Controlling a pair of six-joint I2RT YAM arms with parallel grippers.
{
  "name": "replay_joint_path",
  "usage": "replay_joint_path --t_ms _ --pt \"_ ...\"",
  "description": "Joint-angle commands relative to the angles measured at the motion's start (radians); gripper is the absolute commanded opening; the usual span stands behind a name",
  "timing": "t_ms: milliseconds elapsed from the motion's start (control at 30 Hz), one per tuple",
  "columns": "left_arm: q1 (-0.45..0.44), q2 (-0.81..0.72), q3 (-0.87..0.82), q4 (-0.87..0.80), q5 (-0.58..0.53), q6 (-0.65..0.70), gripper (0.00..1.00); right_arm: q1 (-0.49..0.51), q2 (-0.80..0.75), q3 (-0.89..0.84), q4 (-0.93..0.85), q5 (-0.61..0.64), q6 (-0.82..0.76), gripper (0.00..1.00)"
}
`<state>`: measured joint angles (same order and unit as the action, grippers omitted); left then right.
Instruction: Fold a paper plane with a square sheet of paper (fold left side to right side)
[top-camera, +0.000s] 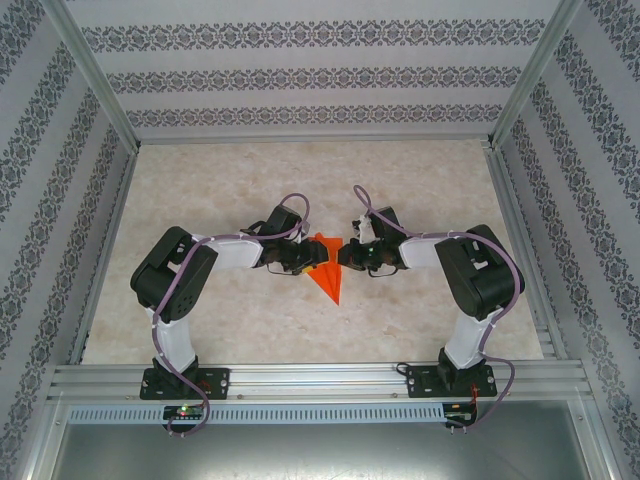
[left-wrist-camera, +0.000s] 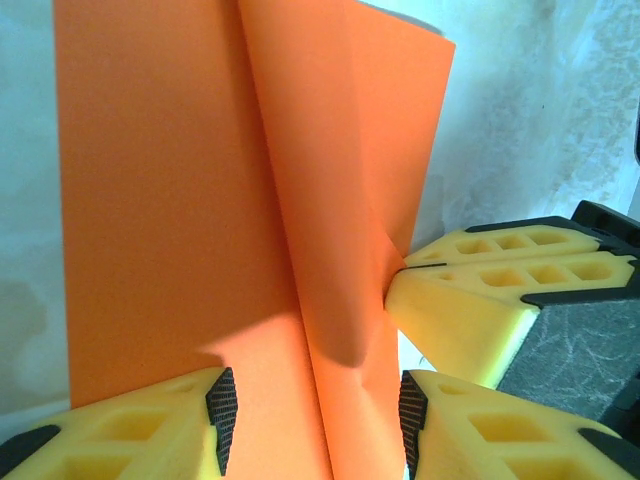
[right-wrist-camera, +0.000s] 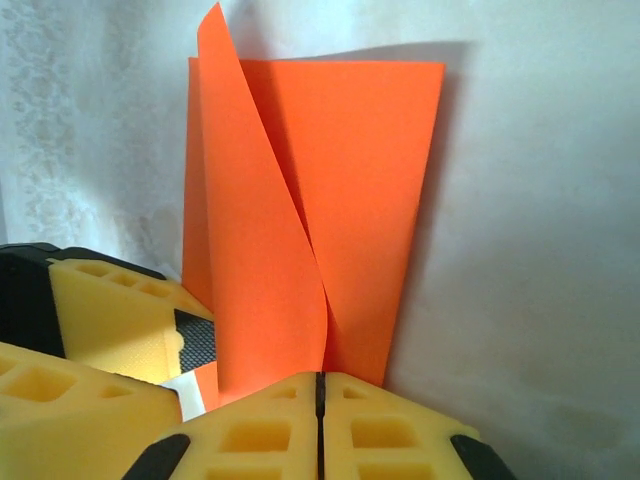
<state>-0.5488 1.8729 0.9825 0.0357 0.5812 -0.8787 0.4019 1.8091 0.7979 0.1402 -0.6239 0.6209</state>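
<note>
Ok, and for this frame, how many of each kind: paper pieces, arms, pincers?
Paper: 1, the folded orange paper
Arms: 2, the left arm and the right arm
Pincers: 2, the left pincer and the right pincer
Total: 5

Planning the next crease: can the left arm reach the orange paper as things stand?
Probably yes: the left end effector is open astride the paper, with nothing between; the right end effector looks shut on its edge.
</note>
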Motion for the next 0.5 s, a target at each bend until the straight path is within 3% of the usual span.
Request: replay_joint_path --t_ms 0,467 --pt "-0.012 0.041 -0.004 -0.065 -0.044 0.032 0.5 0.004 -0.013 0.028 -0.038 0.042 -0.045 0.08" --pt "-0.011 0.044 -0.001 -0.067 -0.043 0.035 0.5 0.005 -0.017 0.049 -0.091 0.086 -0.081 0.08"
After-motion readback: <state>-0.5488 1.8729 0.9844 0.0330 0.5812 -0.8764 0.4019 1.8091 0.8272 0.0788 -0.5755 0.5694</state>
